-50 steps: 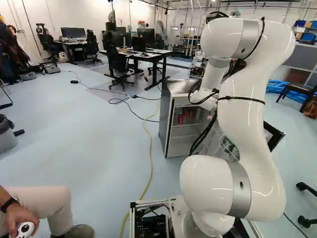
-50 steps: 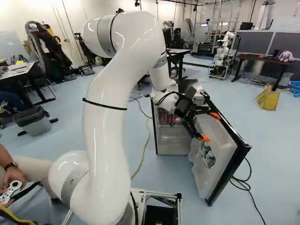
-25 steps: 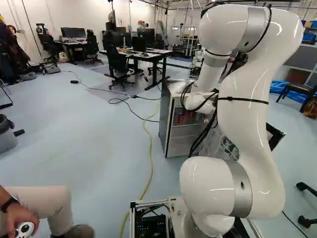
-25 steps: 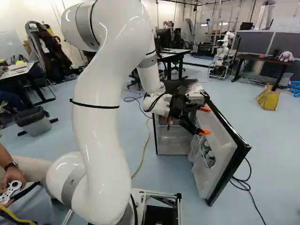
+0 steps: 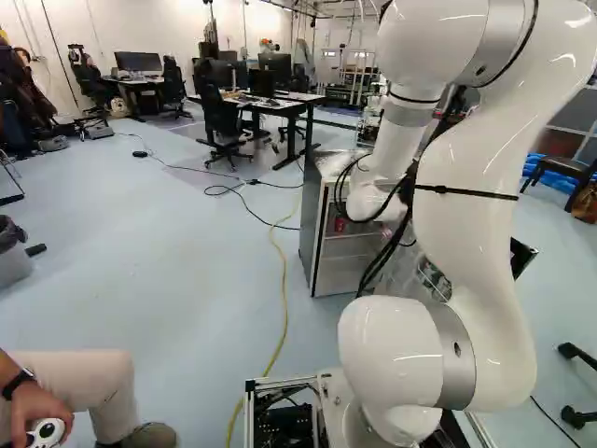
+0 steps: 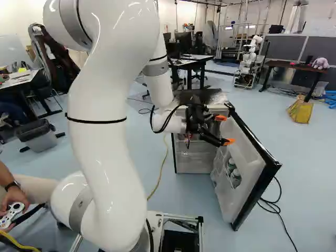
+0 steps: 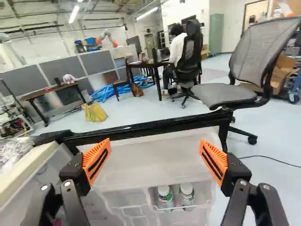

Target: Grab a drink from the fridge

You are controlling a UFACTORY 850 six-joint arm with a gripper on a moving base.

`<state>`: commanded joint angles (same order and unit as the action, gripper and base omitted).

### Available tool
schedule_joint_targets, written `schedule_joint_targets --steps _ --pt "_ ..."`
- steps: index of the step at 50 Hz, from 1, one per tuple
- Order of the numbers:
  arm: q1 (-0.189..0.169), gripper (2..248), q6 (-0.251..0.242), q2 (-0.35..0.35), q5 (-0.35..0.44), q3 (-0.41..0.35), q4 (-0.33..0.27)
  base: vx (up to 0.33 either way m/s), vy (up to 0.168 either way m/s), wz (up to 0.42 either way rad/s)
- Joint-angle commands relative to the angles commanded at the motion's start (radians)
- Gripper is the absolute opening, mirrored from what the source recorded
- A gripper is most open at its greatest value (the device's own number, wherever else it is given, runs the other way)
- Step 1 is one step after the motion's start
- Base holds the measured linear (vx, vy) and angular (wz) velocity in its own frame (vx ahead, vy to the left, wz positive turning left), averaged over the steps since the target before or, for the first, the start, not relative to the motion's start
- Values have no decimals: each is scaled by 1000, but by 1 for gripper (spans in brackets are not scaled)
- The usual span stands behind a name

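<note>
Shows the gripper (image 6: 224, 129) near the inner face of the open fridge door (image 6: 247, 157), with its fingers (image 7: 96, 160) spread wide. Includes two bottles (image 7: 164, 195) side by side in a shelf compartment of the fridge door, lower than the gripper and apart from it. Places the fridge (image 5: 315, 233) beside the fridge door, with a red can (image 5: 340, 224) inside. Shows a yellow bag (image 6: 300, 111), a mesh chair (image 7: 263, 52) and another robot (image 6: 251, 60) beyond the fridge door.
</note>
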<state>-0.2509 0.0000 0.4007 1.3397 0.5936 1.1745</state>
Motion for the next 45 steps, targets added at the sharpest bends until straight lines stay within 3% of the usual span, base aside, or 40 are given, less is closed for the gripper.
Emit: schedule_joint_targets --steps 45 --pt "-12 247 0 -184 0 -242 -476 0 0 0"
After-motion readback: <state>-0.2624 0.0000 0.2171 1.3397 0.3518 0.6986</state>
